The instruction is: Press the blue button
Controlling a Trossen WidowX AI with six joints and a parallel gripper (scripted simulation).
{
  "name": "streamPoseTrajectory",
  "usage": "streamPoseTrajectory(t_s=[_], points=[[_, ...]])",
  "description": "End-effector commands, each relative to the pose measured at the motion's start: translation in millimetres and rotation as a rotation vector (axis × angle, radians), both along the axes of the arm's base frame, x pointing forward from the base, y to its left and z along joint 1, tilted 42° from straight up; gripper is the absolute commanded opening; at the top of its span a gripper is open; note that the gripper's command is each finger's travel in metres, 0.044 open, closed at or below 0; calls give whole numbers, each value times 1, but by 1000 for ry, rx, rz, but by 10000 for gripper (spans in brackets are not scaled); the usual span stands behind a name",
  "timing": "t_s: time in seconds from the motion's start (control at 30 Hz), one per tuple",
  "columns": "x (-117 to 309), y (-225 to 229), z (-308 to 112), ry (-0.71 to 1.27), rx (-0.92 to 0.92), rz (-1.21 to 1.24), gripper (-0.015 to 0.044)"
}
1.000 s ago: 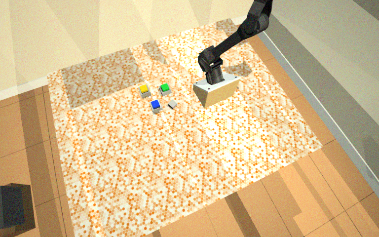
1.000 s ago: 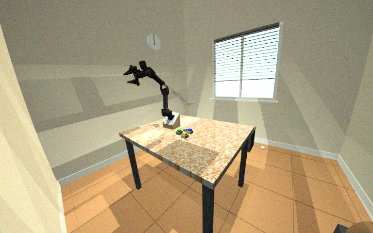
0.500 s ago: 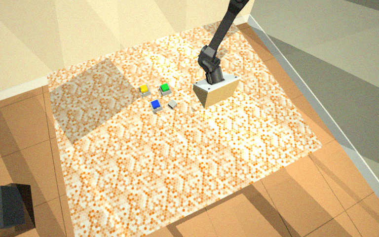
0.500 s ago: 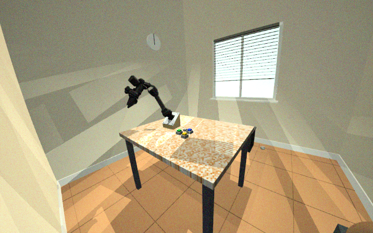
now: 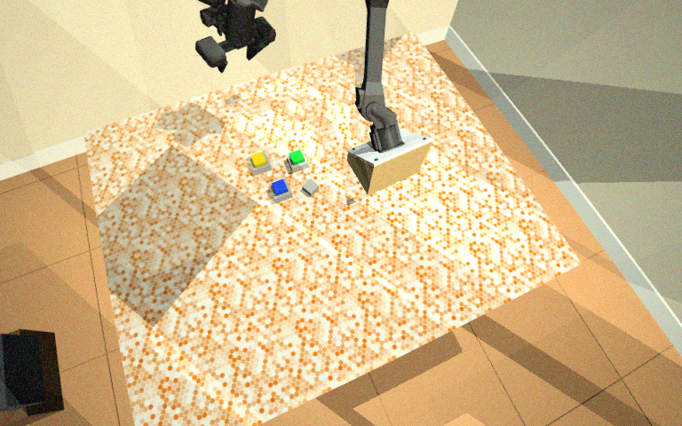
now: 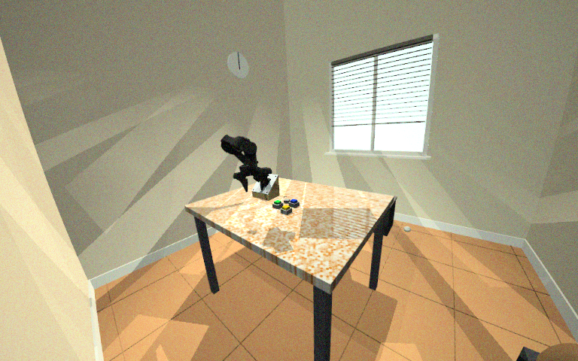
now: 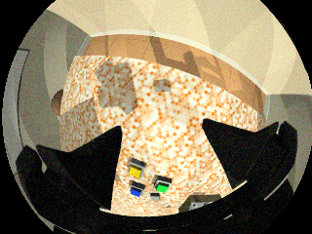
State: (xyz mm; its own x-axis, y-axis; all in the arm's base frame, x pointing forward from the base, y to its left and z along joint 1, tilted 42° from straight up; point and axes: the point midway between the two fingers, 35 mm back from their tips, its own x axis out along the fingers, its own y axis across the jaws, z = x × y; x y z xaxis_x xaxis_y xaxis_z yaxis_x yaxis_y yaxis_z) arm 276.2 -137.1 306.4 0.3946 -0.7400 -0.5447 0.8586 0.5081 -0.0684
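Note:
The blue button (image 5: 279,187) (image 6: 293,200) (image 7: 136,192) sits in a grey housing on the patterned table (image 5: 352,301) (image 6: 341,200). Its cap stands up from the housing. My gripper (image 5: 235,63) (image 6: 254,189) (image 7: 164,126) is open and empty, raised high above the table. In the top view it shows up and to the left of the buttons. In the wrist view the blue button is low, nearer the left finger, and nothing lies between the fingertips. The gripper touches no button.
A yellow button (image 5: 258,160) (image 6: 286,207) (image 7: 136,172) and a green button (image 5: 297,157) (image 6: 277,201) (image 7: 162,187) stand near the blue one. A small grey block (image 5: 310,187) (image 7: 155,196) lies beside it. The arm's wedge-shaped base (image 5: 397,168) is to the right in the top view.

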Motion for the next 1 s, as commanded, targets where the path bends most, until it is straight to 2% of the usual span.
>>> streamPoseTrajectory(t_s=[0.0,0.2,0.4,0.6,0.8,0.97], points=[[27,40,-55,231,17,158,400],[38,110,-142,608,-13,399,400],[9,174,-221,1018,-124,625,400],[4,179,-228,1061,-141,646,400],[11,140,-272,1060,-142,645,242],[11,138,-274,1060,-143,644,111]])
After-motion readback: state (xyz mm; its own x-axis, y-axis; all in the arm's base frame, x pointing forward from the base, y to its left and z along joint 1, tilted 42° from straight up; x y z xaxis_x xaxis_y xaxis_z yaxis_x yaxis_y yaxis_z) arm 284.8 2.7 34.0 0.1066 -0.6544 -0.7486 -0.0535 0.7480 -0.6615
